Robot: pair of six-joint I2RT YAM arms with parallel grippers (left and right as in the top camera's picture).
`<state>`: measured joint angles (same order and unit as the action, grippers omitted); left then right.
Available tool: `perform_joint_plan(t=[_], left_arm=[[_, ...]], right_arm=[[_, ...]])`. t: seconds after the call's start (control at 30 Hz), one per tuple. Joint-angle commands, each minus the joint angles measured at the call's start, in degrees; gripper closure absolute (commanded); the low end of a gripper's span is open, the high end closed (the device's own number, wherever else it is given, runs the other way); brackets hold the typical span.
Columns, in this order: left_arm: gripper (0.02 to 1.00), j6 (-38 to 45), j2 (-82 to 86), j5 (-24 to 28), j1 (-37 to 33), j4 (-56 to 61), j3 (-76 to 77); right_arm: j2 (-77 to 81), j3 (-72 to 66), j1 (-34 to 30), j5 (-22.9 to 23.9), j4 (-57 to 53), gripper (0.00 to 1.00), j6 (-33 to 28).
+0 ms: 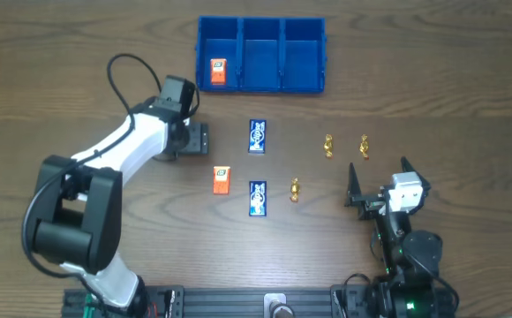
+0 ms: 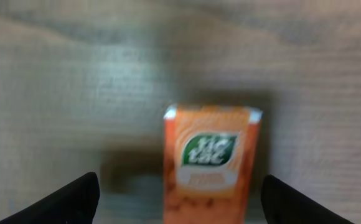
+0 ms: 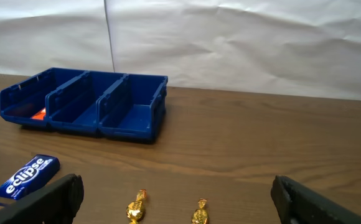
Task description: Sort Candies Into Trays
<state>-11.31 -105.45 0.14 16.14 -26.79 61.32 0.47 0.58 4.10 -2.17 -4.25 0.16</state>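
A blue three-compartment tray [image 1: 260, 26] stands at the back, with one orange candy box [image 1: 218, 72] in its left compartment. A second orange box [image 1: 222, 179] lies on the wood; in the left wrist view this box [image 2: 211, 165] sits between the open fingers of my left gripper [image 2: 180, 186], which hangs above it. In the top view the left gripper [image 1: 196, 139] shows left of centre. Two blue boxes [image 1: 257, 136] [image 1: 257, 198] and three gold wrapped candies [image 1: 328, 146] [image 1: 364, 146] [image 1: 295, 189] lie mid-table. My right gripper [image 1: 378, 177] stands open and holds nothing, near the gold candies [image 3: 137, 207].
The tray's middle and right compartments [image 3: 131, 118] hold nothing. A white cloth wall [image 3: 243, 43] rises behind the table's far edge. One blue box [image 3: 25, 178] lies ahead of the right gripper, toward the tray.
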Motion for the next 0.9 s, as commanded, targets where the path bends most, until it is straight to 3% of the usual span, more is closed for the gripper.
perform_joint_plan(t=[0.03,0.33,0.6,0.9], left_arm=[[0.22,1.46,-1.68,1.01,0.9,-0.31,2.19],[0.375,1.44,-2.14,1.42,0.85,-0.42,2.16],[0.457,0.98,-3.26,1.44,0.7,-0.42,2.16],[0.684,0.52,-3.28,1.57,0.7,-0.24,2.16]], right_arm=[[-0.31,-0.13,0.33,-0.31,-0.31,0.003,-0.66],[-0.31,-0.13,0.33,-0.31,-0.31,0.003,-0.66],[-0.31,-0.13,0.33,-0.31,-0.31,0.003,-0.68],[-0.31,-0.13,0.33,-0.31,-0.31,0.003,-0.68]])
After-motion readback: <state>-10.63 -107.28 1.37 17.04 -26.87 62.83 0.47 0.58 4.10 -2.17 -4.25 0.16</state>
